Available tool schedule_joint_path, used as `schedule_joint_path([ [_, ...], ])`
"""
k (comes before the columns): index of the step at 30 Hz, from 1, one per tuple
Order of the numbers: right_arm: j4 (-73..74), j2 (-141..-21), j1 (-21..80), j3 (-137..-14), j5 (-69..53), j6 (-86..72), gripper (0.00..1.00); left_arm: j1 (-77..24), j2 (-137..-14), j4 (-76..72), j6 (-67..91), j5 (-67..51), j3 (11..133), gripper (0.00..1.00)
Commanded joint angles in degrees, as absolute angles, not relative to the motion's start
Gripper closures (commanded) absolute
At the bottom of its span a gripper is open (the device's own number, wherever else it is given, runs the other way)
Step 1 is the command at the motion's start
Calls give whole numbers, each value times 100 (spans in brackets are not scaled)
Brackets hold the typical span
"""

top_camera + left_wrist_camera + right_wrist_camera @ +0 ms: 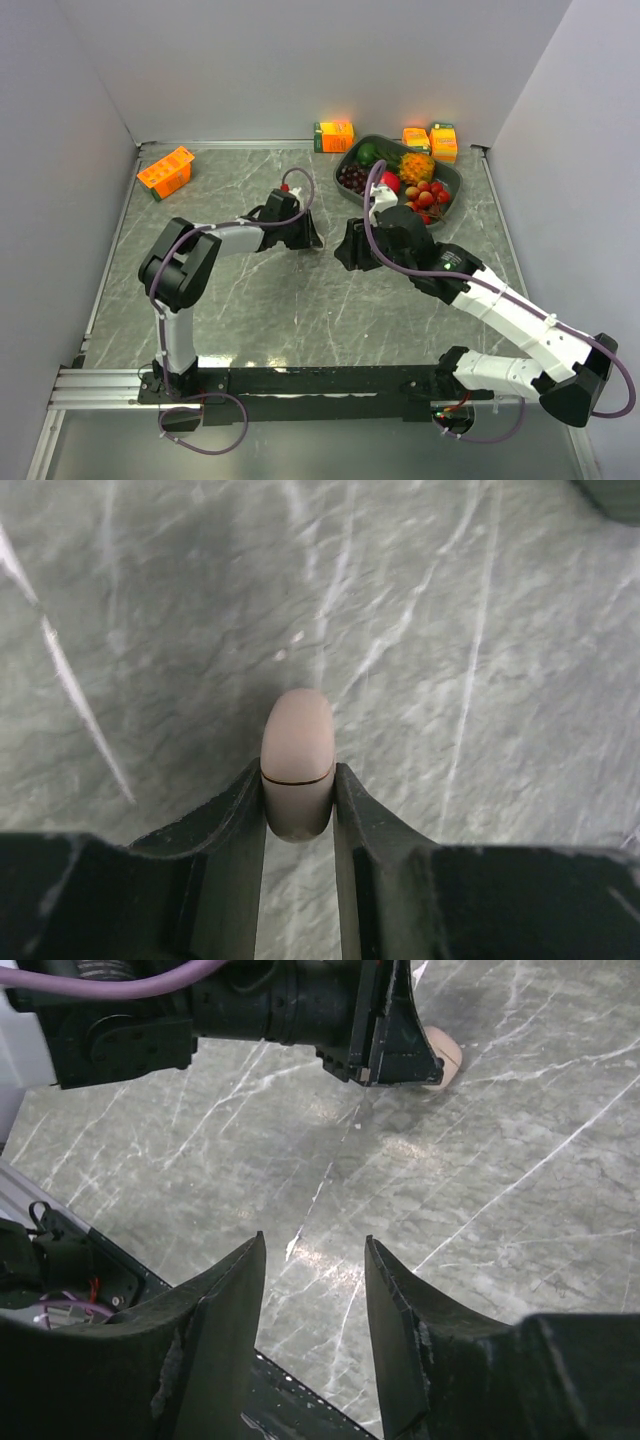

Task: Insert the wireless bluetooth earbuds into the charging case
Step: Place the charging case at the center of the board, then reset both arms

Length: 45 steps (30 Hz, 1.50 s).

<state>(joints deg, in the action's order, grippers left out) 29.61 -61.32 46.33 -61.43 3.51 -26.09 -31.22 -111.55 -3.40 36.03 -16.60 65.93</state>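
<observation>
My left gripper [298, 768] is shut on a small rounded beige charging case [297, 730]. The case's lid is closed, with a thin seam across it, and it sits low over the grey marble table. In the right wrist view the case [443, 1060] peeks out beyond the left gripper [395, 1055]. My right gripper [314, 1238] is open and empty, just right of the left gripper [310, 240] in the top view, and faces it. No earbuds show in any view.
A dark tray [455, 180] of fruit stands at the back right, with orange cartons [334, 135] behind it. An orange box [165, 172] lies at the back left. White walls enclose the table on three sides.
</observation>
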Motion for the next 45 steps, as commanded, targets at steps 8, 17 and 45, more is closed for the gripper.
schedule_joint_path([
  [8, 2786, -5862, 4570, -6108, 369, -2628, 45, -3050, -11312, 439, 3516, -1328, 6601, 57],
  [17, 2812, -5783, 4570, -6073, 466, -2646, 44, -2734, -10574, 799, 3410, -1020, 5995, 37],
  [45, 1925, -5282, 4562, -5071, 905, -2619, 0, -2435, -5677, 2459, 4245, 1819, 4613, 4],
])
